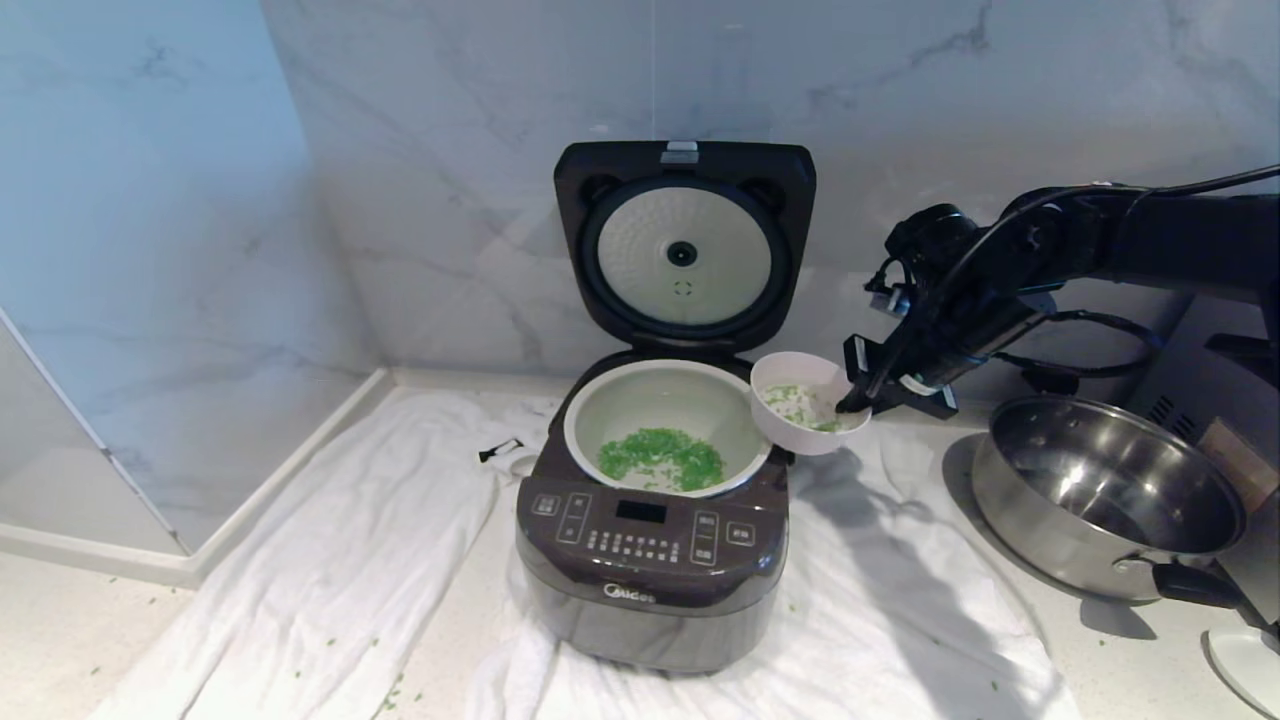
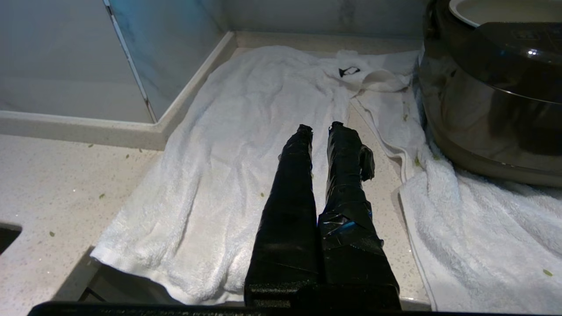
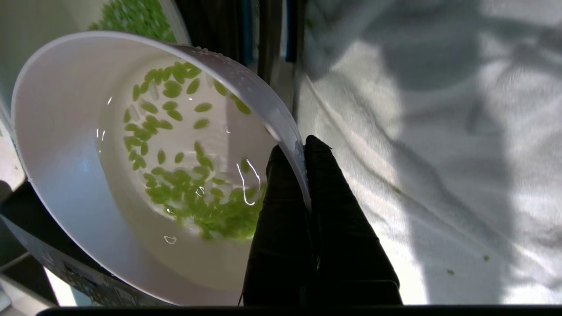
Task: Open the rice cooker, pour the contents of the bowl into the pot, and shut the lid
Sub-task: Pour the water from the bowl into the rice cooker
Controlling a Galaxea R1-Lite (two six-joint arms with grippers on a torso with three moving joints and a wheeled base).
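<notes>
A pale speckled table is being bounded by marble walls at the back and the left. White towels are being spread across it, one running towards the back left corner, the other lying under and to the right of the cooker. The cooker is being carried on the towels, its lid raised. A steel pan is being rested on the table at the right, just beside the towel edge. Green grains are being scattered over the towels and the bare table. A small black object is lying on the towel left of the cooker.
</notes>
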